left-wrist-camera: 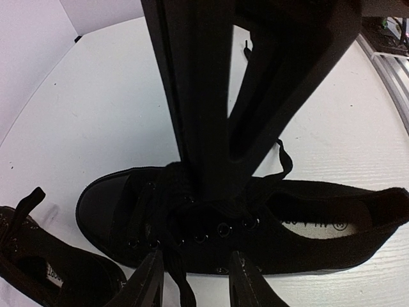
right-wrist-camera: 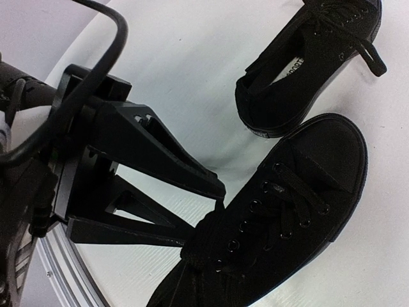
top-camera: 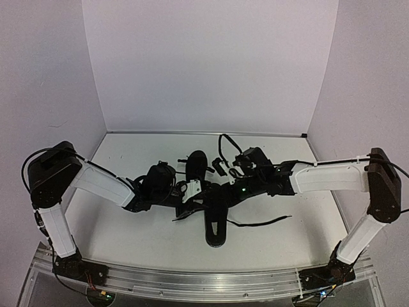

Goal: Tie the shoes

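Two small black shoes lie mid-table. One shoe [top-camera: 216, 224] [left-wrist-camera: 105, 204] [right-wrist-camera: 287, 211] lies between the grippers, and the other shoe [top-camera: 197, 167] [left-wrist-camera: 57, 275] [right-wrist-camera: 307, 57] lies just beyond it. My left gripper [top-camera: 197, 194] [left-wrist-camera: 198, 281] is open at the shoe's eyelet side, with a black lace [left-wrist-camera: 174, 278] hanging between its fingers, close to the left one. My right gripper [top-camera: 220, 192] [left-wrist-camera: 220, 185] reaches down onto the tongue. Its fingers converge and look shut on the lace there. A lace loop [left-wrist-camera: 283, 160] sticks out beside them.
A loose lace end [top-camera: 262, 224] trails on the white table to the right of the near shoe. White walls [top-camera: 204, 64] close the back and sides. An aluminium rail [top-camera: 204, 275] runs along the near edge.
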Robot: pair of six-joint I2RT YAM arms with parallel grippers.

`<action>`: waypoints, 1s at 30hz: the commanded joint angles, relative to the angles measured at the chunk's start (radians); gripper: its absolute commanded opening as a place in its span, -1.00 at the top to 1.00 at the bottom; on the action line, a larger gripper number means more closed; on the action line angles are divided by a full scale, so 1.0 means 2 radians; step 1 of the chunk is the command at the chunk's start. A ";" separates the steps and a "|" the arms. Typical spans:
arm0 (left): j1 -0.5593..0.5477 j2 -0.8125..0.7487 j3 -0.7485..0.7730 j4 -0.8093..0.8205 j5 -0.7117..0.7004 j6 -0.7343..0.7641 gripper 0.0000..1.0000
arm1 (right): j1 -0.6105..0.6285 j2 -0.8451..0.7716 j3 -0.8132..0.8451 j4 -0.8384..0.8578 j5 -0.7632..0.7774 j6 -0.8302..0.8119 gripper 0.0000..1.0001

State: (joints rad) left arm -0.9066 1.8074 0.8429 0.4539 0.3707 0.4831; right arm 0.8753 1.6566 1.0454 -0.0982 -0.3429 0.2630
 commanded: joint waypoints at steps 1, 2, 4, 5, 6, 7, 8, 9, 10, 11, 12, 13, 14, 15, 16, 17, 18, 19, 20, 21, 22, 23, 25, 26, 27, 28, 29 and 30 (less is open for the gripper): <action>0.002 0.010 0.015 0.048 0.001 -0.015 0.36 | -0.001 -0.023 0.007 0.008 -0.007 -0.006 1.00; 0.001 0.011 0.017 0.049 0.001 -0.016 0.44 | -0.001 -0.023 0.007 0.008 -0.008 -0.006 1.00; 0.002 0.012 0.017 0.055 -0.001 -0.020 0.68 | -0.002 -0.023 0.006 0.008 -0.009 -0.006 1.00; 0.001 0.012 0.017 0.057 -0.001 -0.021 0.77 | -0.002 -0.023 0.006 0.008 -0.010 -0.006 1.00; 0.001 0.010 0.017 0.059 0.001 -0.022 0.85 | -0.001 -0.023 0.006 0.008 -0.009 -0.006 1.00; 0.001 0.009 0.016 0.059 0.004 -0.022 0.91 | -0.002 -0.022 0.006 0.008 -0.008 -0.006 0.99; 0.001 0.006 0.015 0.058 0.006 -0.022 0.97 | -0.001 -0.021 0.007 0.008 -0.006 -0.005 0.95; 0.001 0.004 0.014 0.058 0.007 -0.023 0.99 | -0.002 -0.020 0.008 0.007 -0.005 -0.005 0.93; 0.001 0.001 0.013 0.057 0.007 -0.023 1.00 | -0.002 -0.018 0.008 0.007 -0.003 -0.004 0.91; 0.001 -0.001 0.011 0.058 0.007 -0.024 1.00 | -0.003 -0.016 0.009 0.007 -0.003 -0.004 0.89; 0.001 -0.004 0.009 0.058 0.008 -0.024 1.00 | -0.003 -0.014 0.011 0.007 -0.003 -0.004 0.86; 0.000 -0.006 0.008 0.059 0.007 -0.024 1.00 | -0.003 -0.012 0.012 0.007 -0.003 -0.002 0.81; 0.001 -0.008 0.007 0.059 0.008 -0.024 1.00 | -0.004 -0.009 0.014 0.006 -0.002 0.001 0.74; 0.001 -0.010 0.005 0.059 0.009 -0.024 1.00 | -0.005 -0.007 0.016 0.006 -0.003 0.002 0.70; 0.001 -0.012 0.005 0.058 0.009 -0.023 1.00 | -0.005 -0.006 0.017 0.006 -0.003 0.002 0.68; 0.001 -0.013 0.005 0.056 0.010 -0.022 1.00 | -0.005 -0.005 0.019 0.006 -0.004 0.002 0.66; 0.001 -0.013 0.006 0.053 0.011 -0.022 1.00 | -0.005 -0.004 0.020 0.006 -0.004 0.002 0.66; 0.001 -0.014 0.007 0.050 0.011 -0.020 1.00 | -0.005 -0.003 0.023 0.006 -0.004 0.002 0.65; 0.001 -0.015 0.008 0.048 0.012 -0.020 1.00 | -0.005 -0.001 0.025 0.006 -0.004 0.001 0.64; 0.001 -0.015 0.008 0.047 0.013 -0.020 1.00 | -0.005 0.000 0.027 0.006 -0.005 0.001 0.63; 0.001 -0.016 0.008 0.047 0.013 -0.020 1.00 | -0.006 0.002 0.030 0.006 -0.007 0.001 0.63; 0.000 -0.016 0.009 0.048 0.013 -0.020 1.00 | -0.005 0.004 0.031 0.006 -0.008 0.001 0.62; 0.000 -0.016 0.009 0.047 0.013 -0.019 1.00 | -0.005 0.007 0.034 0.005 -0.012 0.000 0.59; 0.000 -0.016 0.009 0.047 0.013 -0.018 1.00 | -0.005 0.008 0.035 0.005 -0.013 0.000 0.58; 0.000 -0.016 0.009 0.046 0.013 -0.018 1.00 | -0.006 0.009 0.035 0.005 -0.014 0.000 0.57; -0.001 -0.017 0.010 0.047 0.013 -0.018 1.00 | -0.005 0.009 0.036 0.005 -0.013 0.000 0.57; -0.001 -0.017 0.009 0.047 0.012 -0.018 1.00 | -0.005 0.010 0.035 0.005 -0.013 0.000 0.58; -0.001 -0.018 0.008 0.048 0.012 -0.018 1.00 | -0.005 0.011 0.035 0.005 -0.013 0.000 0.58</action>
State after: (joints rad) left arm -0.9070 1.8153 0.8440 0.5246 0.3748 0.4446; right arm 0.8688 1.6579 1.0797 -0.0977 -0.3589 0.2668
